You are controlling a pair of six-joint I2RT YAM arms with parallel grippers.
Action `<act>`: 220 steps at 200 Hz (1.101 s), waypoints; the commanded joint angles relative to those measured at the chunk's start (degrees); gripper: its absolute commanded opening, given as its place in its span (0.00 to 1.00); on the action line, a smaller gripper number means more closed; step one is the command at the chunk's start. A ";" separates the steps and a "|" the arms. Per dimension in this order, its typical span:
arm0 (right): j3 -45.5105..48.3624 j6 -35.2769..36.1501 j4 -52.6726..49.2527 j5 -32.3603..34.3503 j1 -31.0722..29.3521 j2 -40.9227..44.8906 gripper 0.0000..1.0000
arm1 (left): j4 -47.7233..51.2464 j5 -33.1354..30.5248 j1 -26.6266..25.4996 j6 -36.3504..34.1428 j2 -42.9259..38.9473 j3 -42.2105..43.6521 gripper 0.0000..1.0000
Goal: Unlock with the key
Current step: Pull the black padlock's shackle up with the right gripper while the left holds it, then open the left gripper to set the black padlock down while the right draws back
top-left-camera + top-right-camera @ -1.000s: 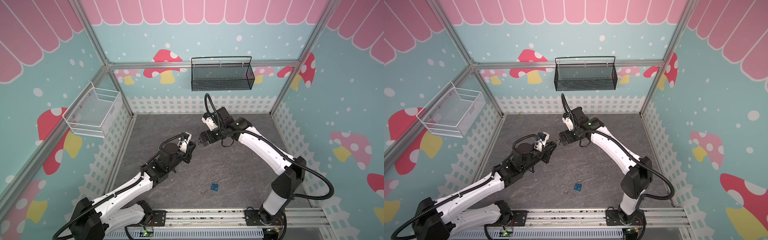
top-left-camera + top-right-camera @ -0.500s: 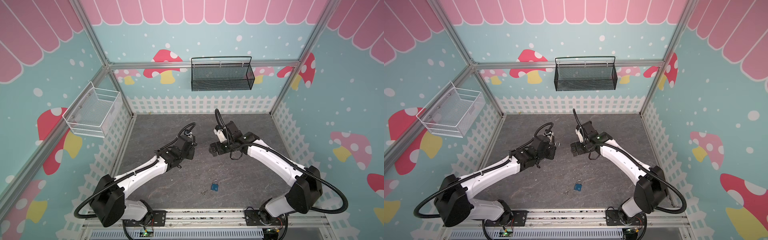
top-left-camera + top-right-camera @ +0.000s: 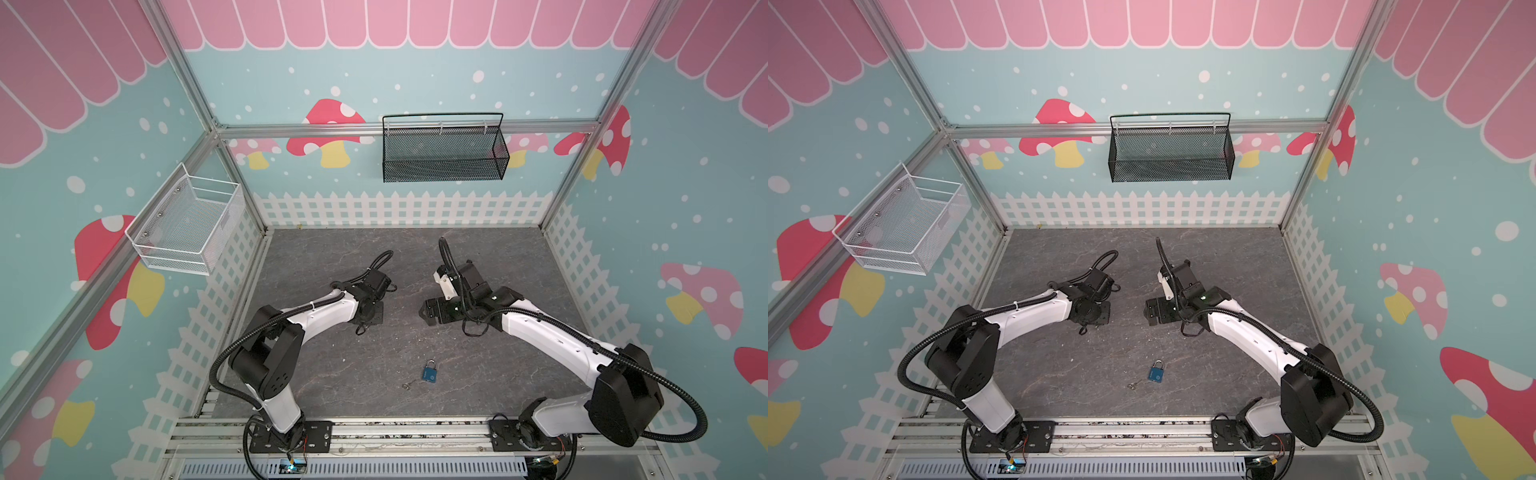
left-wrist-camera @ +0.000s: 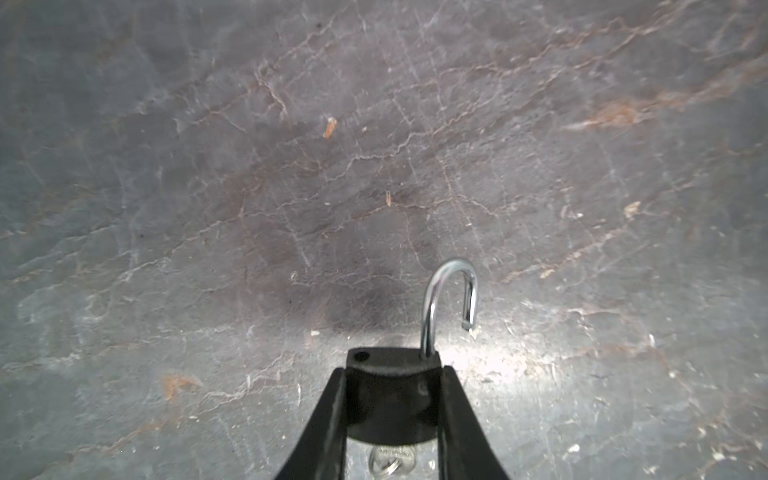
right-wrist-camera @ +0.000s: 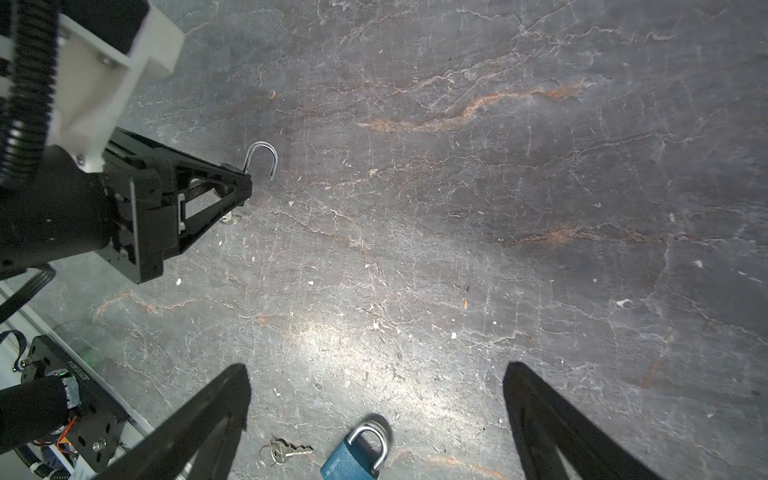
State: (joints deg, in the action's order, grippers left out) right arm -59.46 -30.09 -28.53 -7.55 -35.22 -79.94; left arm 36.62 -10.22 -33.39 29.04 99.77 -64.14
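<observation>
Clamping black padlock (image 4: 390, 401), left hand (image 4: 392, 370), over floor (image 4: 208, 166)

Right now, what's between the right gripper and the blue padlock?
Nothing: bare grey mat only, right gripper to blue padlock, clear in both top views. The loose key lies beside the padlock, off that line.

The right fingers (image 5: 220, 411) stand wide apart, a blue padlock (image 5: 353, 457) and key (image 5: 291, 451) between them; the left fingers (image 5: 239, 187) grip an open lock (image 5: 274, 162).

left tool (image 4: 392, 374): jaws narrow, gripping | right tool (image 5: 376, 372): jaws spread wide
</observation>
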 commanded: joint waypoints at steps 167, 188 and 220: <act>1.56 -0.33 4.93 0.17 0.26 2.50 0.98 | 2.28 -1.01 1.44 5.15 3.44 0.92 0.31; 1.24 -0.19 4.84 -0.04 0.21 2.61 0.98 | 1.71 -0.57 1.45 5.15 2.91 1.15 0.41; -0.65 0.74 3.68 -3.41 0.18 1.71 0.97 | 1.62 -0.58 1.80 5.14 0.27 1.72 0.57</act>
State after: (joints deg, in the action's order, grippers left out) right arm -57.93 -30.35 -23.97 -8.16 -35.22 -78.85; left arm 38.70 -10.28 -32.10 33.04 102.94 -63.26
